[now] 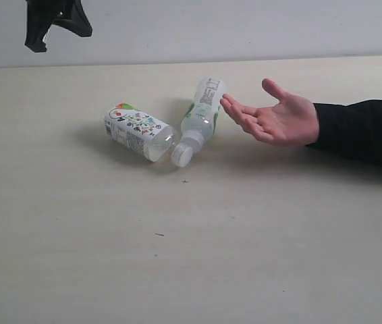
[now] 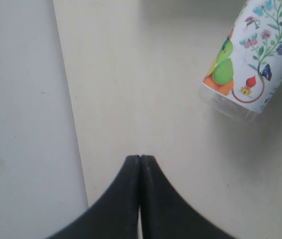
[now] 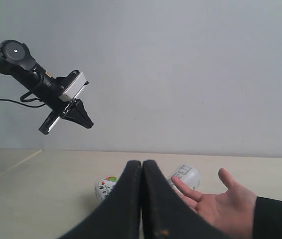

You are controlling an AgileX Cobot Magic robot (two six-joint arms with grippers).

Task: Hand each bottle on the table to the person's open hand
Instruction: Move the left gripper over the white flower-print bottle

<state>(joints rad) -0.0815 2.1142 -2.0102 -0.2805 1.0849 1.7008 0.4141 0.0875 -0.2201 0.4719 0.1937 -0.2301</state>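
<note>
The table [image 1: 245, 256] is pale and broad, with two bottles lying on their sides near its middle. From the right a hand [image 1: 282, 121] in a black sleeve [image 1: 366, 128] reaches in, palm up, fingers spread, held just above the tabletop. Its fingertips come right up to the base of the slim bottle [image 1: 201, 118]; whether they touch I cannot tell. That bottle's white cap [image 1: 181, 155] points toward the near edge and sits just beside the neck end of the stubby bottle [image 1: 137, 131], which lies to its left. The left gripper [image 2: 140, 158] hangs high over the far left, well apart from both bottles, fingers pressed together on nothing. The right gripper [image 3: 142, 163] has its fingers pressed together too, empty, facing the bottles and hand.
</note>
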